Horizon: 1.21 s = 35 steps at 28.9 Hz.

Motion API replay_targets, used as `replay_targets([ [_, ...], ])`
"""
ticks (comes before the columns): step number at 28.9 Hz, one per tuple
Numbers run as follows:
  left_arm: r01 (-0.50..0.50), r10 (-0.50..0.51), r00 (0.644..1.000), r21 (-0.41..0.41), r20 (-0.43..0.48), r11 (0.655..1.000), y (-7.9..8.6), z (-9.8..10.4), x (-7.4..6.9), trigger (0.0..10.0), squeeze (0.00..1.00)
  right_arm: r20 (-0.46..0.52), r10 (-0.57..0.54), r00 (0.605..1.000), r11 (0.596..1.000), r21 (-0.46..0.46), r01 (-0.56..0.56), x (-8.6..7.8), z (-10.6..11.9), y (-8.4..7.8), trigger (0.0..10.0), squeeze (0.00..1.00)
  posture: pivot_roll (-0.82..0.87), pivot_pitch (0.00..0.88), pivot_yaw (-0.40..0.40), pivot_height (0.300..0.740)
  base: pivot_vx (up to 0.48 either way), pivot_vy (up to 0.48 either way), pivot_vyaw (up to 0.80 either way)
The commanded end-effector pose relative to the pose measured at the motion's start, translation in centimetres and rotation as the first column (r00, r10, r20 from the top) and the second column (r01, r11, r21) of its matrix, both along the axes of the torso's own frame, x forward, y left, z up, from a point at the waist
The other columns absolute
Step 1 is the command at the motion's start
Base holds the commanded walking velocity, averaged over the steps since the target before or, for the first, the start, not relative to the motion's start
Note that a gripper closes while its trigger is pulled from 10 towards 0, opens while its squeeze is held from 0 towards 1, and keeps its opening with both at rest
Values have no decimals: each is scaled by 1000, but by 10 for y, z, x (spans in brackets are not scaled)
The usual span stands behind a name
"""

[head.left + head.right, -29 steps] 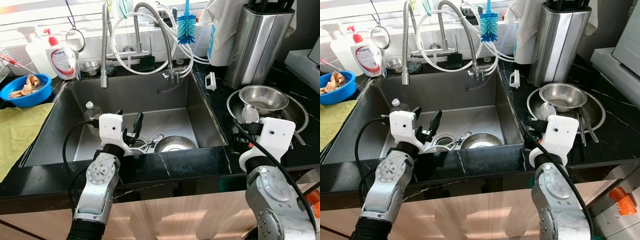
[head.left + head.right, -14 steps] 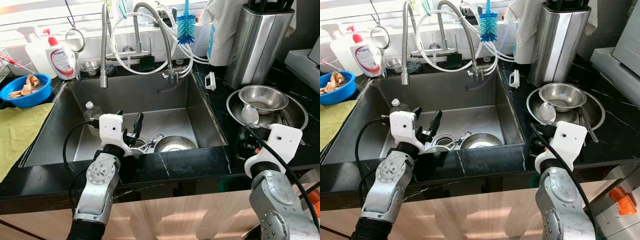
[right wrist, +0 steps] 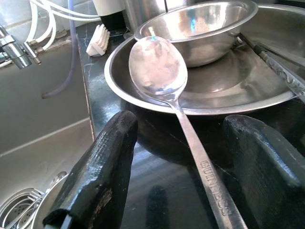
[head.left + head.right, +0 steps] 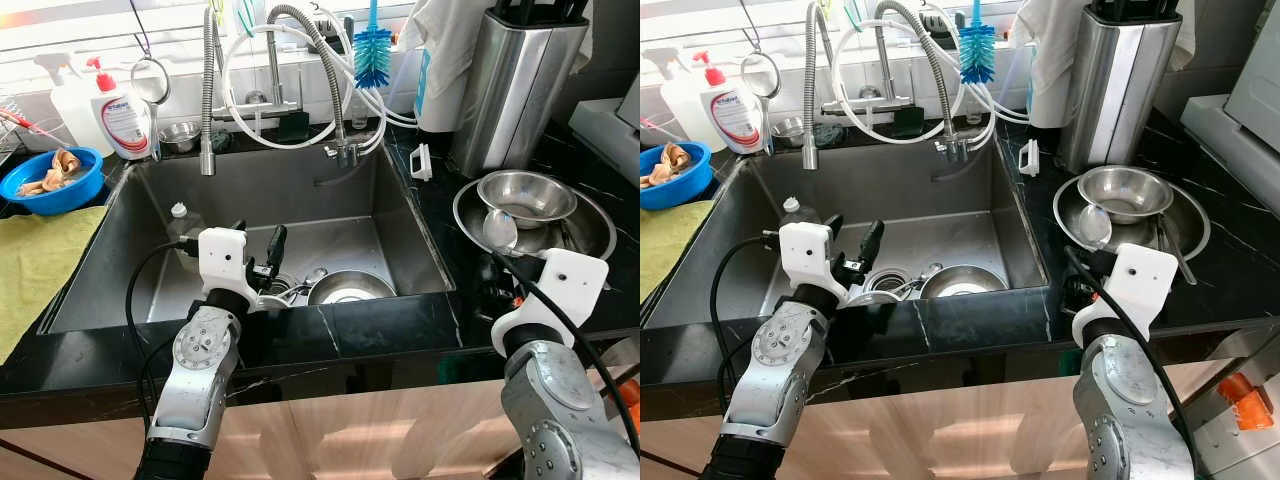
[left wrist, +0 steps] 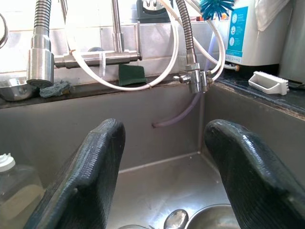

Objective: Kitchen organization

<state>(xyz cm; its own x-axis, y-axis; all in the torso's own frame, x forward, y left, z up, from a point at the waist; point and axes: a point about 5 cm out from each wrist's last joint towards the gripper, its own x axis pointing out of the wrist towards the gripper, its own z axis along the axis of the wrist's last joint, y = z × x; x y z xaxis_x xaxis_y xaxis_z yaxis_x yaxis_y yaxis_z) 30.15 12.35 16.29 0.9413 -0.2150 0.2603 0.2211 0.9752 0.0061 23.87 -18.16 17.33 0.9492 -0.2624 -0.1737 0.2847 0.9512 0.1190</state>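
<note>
In front of me a black marble counter (image 4: 380,325) is wrapping around a steel sink (image 4: 400,225), with a tiled wall, coiled spring faucets (image 4: 208,90) and white hoses behind it. A blue bottle brush (image 4: 373,55) is hanging by the taps, a white soap bottle (image 4: 122,118) is standing at the sink's back left corner, and a tall steel knife block (image 4: 515,85) is rising at the back right. A yellow-green cloth (image 4: 35,260) is lying on the left counter.

I am holding the right gripper (image 3: 186,162) low over the right counter, fingers spread wide with nothing gripped. The long steel spoon (image 3: 164,71) is lying between those fingers: its handle is running along the dark counter toward the wrist camera, and its bowl is resting up on the rim of the wide steel plate (image 3: 224,93) just ahead.

I am keeping the left gripper (image 5: 164,157) over the sink's near edge, its fingers also wide apart and empty, pointing toward the back wall.

On the wide plate a smaller steel bowl (image 4: 527,195) is sitting. In the sink a steel bowl (image 4: 350,288) is lying beside the drain, with a small spoon (image 5: 174,219) next to it and a clear bottle (image 4: 183,228) standing against the left wall. The blue bowl (image 4: 50,180) at far left is holding brownish scraps.
</note>
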Motion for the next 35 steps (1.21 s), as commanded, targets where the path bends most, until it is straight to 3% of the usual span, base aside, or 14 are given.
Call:
replay_targets([
  [1,-5,5,1000,-2,-19,1000,3,-3,0,10000,0,13,2,1000,1000,11,-2,0,4,2,10000,0,-139,0,65,740,0,0,0],
  [32,-2,2,1000,4,-20,1000,4,-2,0,10000,0,-52,11,999,996,91,-6,0,-8,0,10000,0,-132,0,67,740,0,0,0],
  [33,-2,2,1000,4,-20,1000,4,-2,0,10000,0,-53,12,999,996,92,-7,0,-8,0,5843,0,-132,0,67,740,0,0,0],
  [34,-2,2,1000,5,-20,1000,4,-2,1,10000,0,-54,14,998,996,94,-8,1,-8,0,2471,0,-131,0,67,740,0,0,0],
  [35,-2,2,1000,5,-20,1000,4,-2,1,10000,0,-54,14,998,995,95,-9,1,-8,0,2039,0,-132,0,67,740,0,0,0],
])
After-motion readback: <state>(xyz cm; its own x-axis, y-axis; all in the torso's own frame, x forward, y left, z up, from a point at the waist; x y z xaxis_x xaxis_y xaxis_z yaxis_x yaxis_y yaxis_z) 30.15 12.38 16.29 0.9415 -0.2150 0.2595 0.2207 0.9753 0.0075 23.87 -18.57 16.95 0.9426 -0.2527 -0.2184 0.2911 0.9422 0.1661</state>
